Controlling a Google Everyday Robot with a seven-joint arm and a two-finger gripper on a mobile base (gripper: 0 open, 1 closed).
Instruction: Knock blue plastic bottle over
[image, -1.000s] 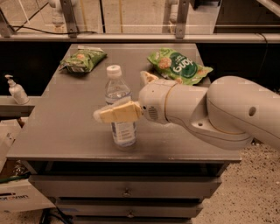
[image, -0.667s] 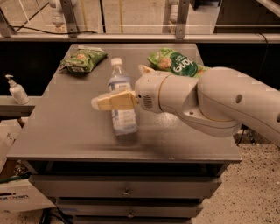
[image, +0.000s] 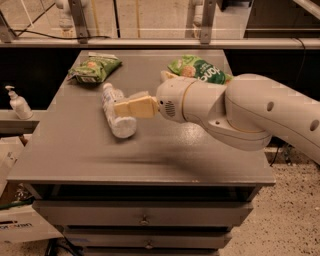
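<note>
My arm (image: 250, 112) reaches in from the right, low over the worktop (image: 150, 155). Its thick white forearm lies roughly level and the rounded wrist faces left. At the end of the wrist, my tool (image: 131, 107) points left over the middle of the worktop, towards its left side.

The blue plastic bottle (image: 111, 111) lies on its side on the left half of the worktop. Its long axis runs far to near and slants slightly to the right. The white cap points to the far edge and the base faces the near edge.

The tip of my tool sits across the bottle's middle, coming in from its right side. I cannot tell whether it rests on the plastic or hangs just above it. The tool is open, and it has nothing clamped in it that I can see.

A green snack bag (image: 94, 67) lies just beyond the cap at the far left. A second green bag (image: 200, 70) lies at the far right, partly behind my wrist. A small white pump bottle (image: 17, 102) stands on a ledge off the worktop's left side.
</note>
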